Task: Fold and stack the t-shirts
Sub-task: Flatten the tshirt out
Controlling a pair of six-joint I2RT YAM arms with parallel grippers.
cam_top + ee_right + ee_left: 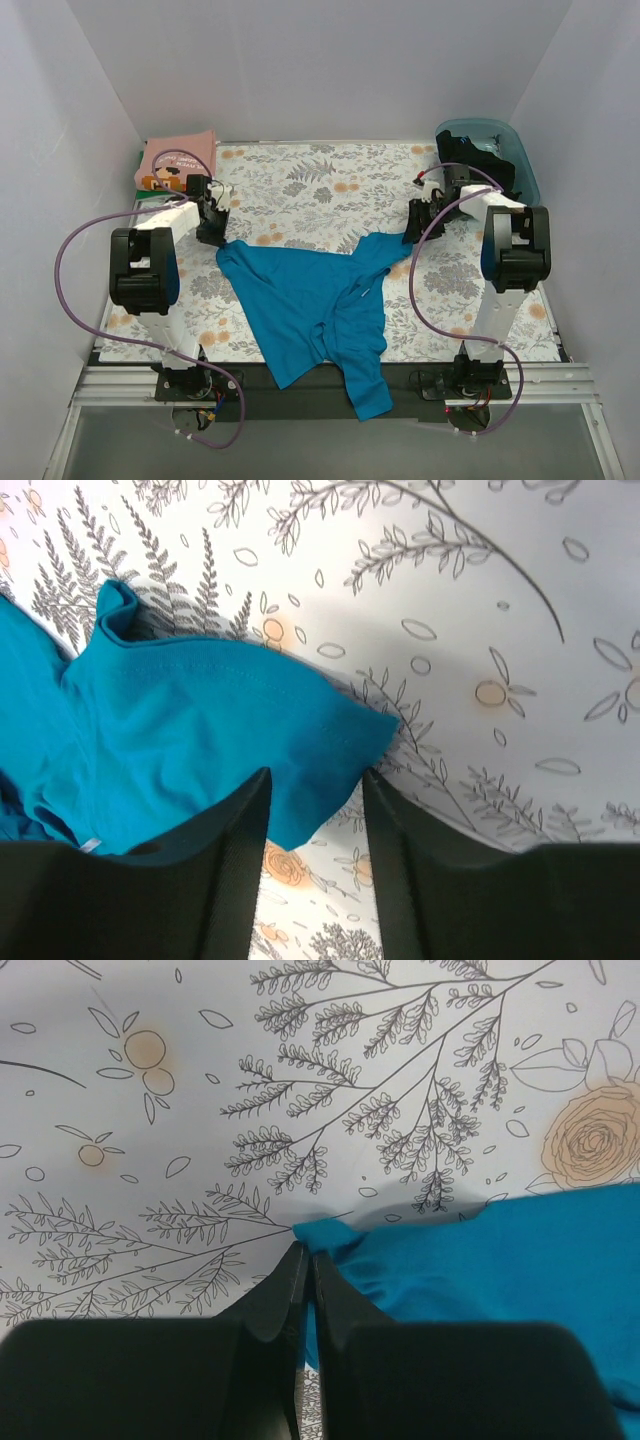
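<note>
Between the two grippers, on the floral table covering (300,185), a teal-blue t-shirt (310,300) lies crumpled and only partly spread. Its lower part drapes past the table's near edge, on the near side of both grippers, and its upper edge runs as a drawn line from one gripper to the other. The left gripper (213,235) is clenched on the shirt's left corner. In its wrist view the two black fingers (285,1295) press flat together with a tuft of teal cloth pinched at their tips, and the rest of the shirt spreads to that gripper's right. The right gripper (413,222) has its jaws parted, released. In its wrist view a rounded corner of the shirt, hem stitching showing, lies on the covering in the gap between its fingers (240,860); whether it touches them cannot be told, and the bulk of the cloth fans out to that gripper's left. Beyond the left gripper and a little to its left, at the table's far corner, sits a folded pink t-shirt (180,160), pixel-art print facing up. Beyond the right gripper and to its right stands a translucent blue plastic tub (527,170) with a black garment (475,148) bundled inside.
</note>
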